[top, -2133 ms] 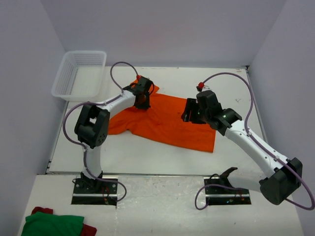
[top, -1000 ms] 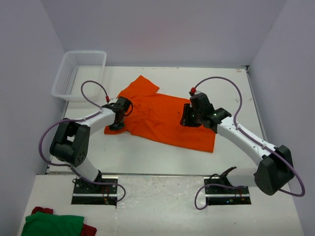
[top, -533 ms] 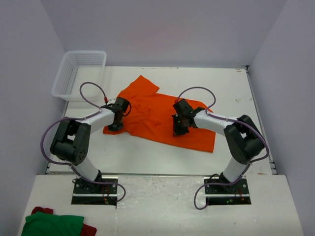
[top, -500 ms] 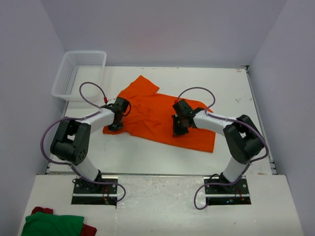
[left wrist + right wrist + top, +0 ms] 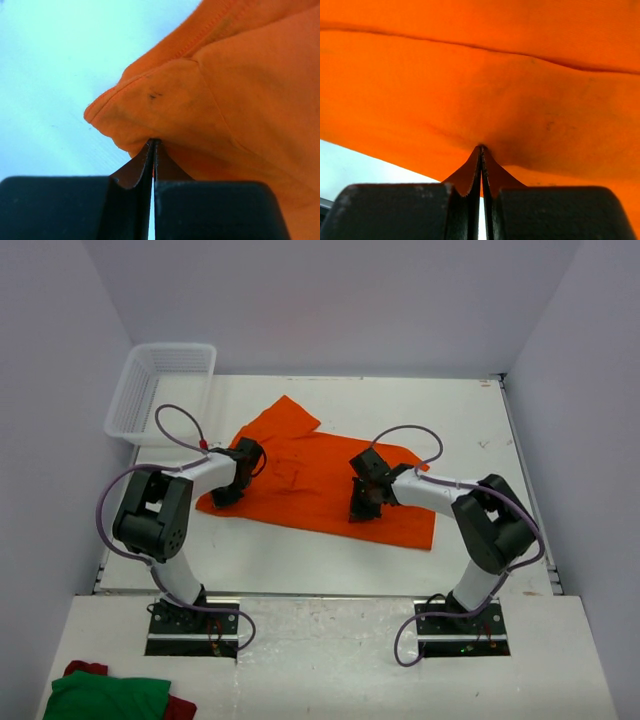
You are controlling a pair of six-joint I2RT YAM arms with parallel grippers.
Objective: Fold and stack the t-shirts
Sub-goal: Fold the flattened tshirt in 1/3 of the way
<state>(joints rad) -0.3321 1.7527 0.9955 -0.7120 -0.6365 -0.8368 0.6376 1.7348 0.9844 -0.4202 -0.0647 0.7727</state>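
T-shirt (image 5: 310, 472) leftward, in left end effector (image 5: 153, 145)

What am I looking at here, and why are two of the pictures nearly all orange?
Two robot arms are bolted to a white table. One picture looks down from above; the other two come from cameras on the wrists, close to the cloth. An orange shirt lies spread on the table. The left tool pinches its left edge, the right tool its near edge; both are shut on fabric. A plastic basket sits at the far left corner.
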